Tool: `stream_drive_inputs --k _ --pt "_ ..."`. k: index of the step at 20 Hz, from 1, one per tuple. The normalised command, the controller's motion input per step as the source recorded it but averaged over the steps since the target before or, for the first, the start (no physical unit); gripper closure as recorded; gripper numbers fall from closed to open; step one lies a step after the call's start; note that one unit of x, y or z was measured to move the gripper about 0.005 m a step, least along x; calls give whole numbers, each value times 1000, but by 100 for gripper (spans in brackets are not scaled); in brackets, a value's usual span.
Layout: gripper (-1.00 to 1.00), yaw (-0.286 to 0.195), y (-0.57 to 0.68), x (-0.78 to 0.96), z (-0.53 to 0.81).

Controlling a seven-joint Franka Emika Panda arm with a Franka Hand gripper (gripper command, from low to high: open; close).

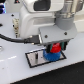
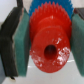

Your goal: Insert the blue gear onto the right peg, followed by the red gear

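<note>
The gripper (image 2: 46, 47) is clamped on the red gear (image 2: 49, 44), its pads (image 2: 21, 42) pressing both sides, with the blue gear (image 2: 37, 7) apparently directly beneath it.

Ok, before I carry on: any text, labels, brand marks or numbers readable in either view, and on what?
None can be read in either view.
Red gear: plain, no marking.
Blue gear: only its toothed rim shows, no marking.
End effector pads: plain teal, no text.
Arm housing: white, too blurred to tell whether any logo is there.
Grey plate: no print visible.
</note>
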Motion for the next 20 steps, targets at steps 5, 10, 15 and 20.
stream_drive_inputs --k 5,10,15,20 --pt "100 0 -84 113 145" --pt "100 0 -116 76 209" --pt "100 0 -35 42 -22" --pt "100 0 -61 82 -157"
